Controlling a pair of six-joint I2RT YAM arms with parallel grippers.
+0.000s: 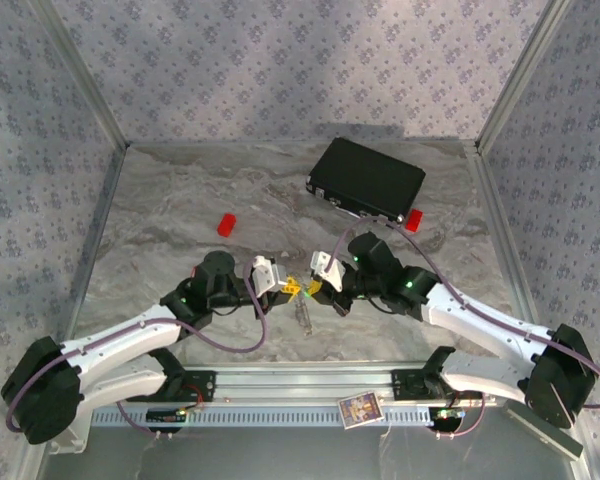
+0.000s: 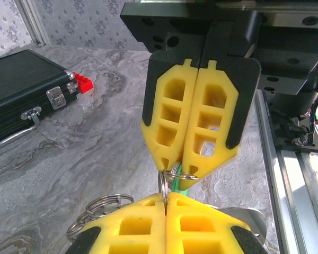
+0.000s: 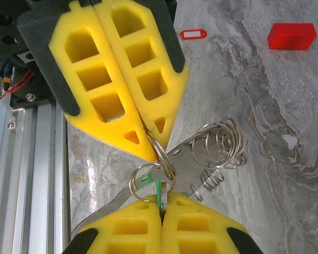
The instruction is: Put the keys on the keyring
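My two grippers meet tip to tip over the middle of the table, the left gripper (image 1: pixel 289 288) and the right gripper (image 1: pixel 316 290). In the left wrist view my left gripper (image 2: pixel 166 200) is shut on the keyring (image 2: pixel 164 186), a silvery split ring standing on edge. The right gripper (image 3: pixel 160 200) is shut on the bright green key (image 3: pixel 159 191), whose own small ring (image 3: pixel 140 182) links with the keyring (image 3: pixel 160 150). The red-and-white key (image 3: pixel 192 34) lies flat on the table, apart from both grippers.
A flat metal strip (image 3: pixel 193 159) carrying several spare rings (image 3: pixel 220 143) lies under the grippers. A black case (image 1: pixel 368 180) sits at the back right with a red block (image 1: pixel 413 218) beside it. Another red block (image 1: pixel 227 223) lies at the back left. The aluminium rail (image 1: pixel 310 385) runs along the near edge.
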